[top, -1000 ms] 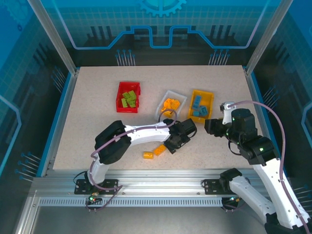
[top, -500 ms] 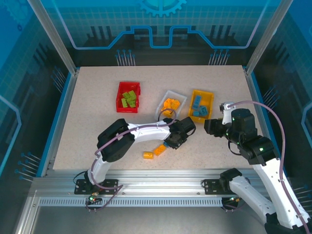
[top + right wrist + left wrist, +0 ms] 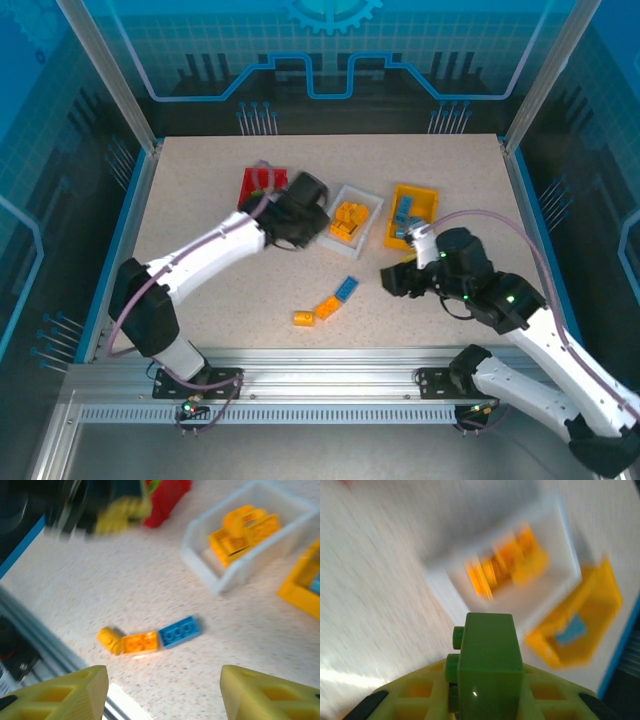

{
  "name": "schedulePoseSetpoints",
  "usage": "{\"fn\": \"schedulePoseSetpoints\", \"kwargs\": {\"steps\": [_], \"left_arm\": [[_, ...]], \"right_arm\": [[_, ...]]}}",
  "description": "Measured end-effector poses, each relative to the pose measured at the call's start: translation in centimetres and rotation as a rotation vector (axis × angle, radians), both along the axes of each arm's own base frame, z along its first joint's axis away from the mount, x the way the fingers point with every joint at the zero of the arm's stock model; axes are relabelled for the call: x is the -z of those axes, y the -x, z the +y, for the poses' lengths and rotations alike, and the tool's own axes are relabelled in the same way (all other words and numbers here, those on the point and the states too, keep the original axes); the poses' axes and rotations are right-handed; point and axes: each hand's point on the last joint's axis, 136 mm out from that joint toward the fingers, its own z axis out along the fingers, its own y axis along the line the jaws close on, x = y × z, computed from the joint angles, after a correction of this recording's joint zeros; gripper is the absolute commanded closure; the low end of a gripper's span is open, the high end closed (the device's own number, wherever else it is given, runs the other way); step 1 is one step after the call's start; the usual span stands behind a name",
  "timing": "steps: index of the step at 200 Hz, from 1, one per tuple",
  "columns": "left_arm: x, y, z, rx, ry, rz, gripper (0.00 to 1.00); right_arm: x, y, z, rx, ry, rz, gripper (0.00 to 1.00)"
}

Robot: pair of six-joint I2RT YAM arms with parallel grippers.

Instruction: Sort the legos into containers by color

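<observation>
My left gripper (image 3: 312,222) hovers between the red bin (image 3: 250,188) and the white bin (image 3: 362,196), shut on a lime green lego (image 3: 490,655). Orange legos (image 3: 346,218) lie in the white bin. The yellow bin (image 3: 425,200) holds blue legos (image 3: 403,222). On the table lie a blue lego (image 3: 179,631), an orange lego (image 3: 141,642) and a yellow cylinder lego (image 3: 110,639), touching in a row. My right gripper (image 3: 165,695) hangs open just right of that row with nothing between its fingers.
The left arm's white link (image 3: 200,255) crosses the table's left half diagonally. The metal rail (image 3: 320,365) at the table's front edge runs close in front of the loose legos. Blue-framed walls (image 3: 125,225) border the table.
My left gripper has shut on the green lego and swung from the loose bricks up and left to between the red and white bins. My right gripper has come left and nearer, toward the loose bricks.
</observation>
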Motion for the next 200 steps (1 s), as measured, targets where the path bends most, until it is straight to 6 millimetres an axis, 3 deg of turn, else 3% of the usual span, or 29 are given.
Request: {"fn": "schedulePoseSetpoints", "kwargs": {"steps": [16, 30, 58, 84, 101, 124, 150, 169, 200], "left_arm": [[0.6, -3.1, 5.8, -0.045, -0.091, 0.005, 0.75], [1.4, -5.3, 9.5, -0.053, -0.153, 0.029, 0.75], [3.1, -10.2, 13.1, -0.006, -0.219, 0.068, 0.74], [5.4, -14.3, 14.1, 0.052, -0.257, 0.090, 0.73], [7.2, -15.4, 14.1, 0.092, -0.274, 0.116, 0.71], [9.2, -15.6, 13.8, 0.139, -0.283, 0.151, 0.65], [9.7, -15.6, 13.6, 0.171, -0.280, 0.162, 0.48], [9.6, -15.5, 13.5, 0.177, -0.278, 0.162, 0.40], [9.4, -14.7, 13.6, 0.190, -0.277, 0.168, 0.37]], "right_arm": [[0.7, 0.7, 2.4, -0.071, 0.017, 0.009, 0.38], [1.3, 1.1, 4.1, -0.108, 0.028, 0.013, 0.38], [2.3, 1.3, 6.3, -0.136, 0.040, 0.018, 0.38], [2.9, 1.4, 7.9, -0.147, 0.047, 0.019, 0.38], [3.3, 1.3, 8.4, -0.146, 0.056, 0.022, 0.38], [3.4, 1.2, 8.8, -0.139, 0.056, 0.016, 0.38], [3.6, 0.6, 8.5, -0.099, 0.065, 0.013, 0.35], [4.8, -0.1, 7.7, -0.023, 0.111, 0.037, 0.34], [7.3, -1.1, 6.1, 0.152, 0.167, 0.125, 0.33]]}}
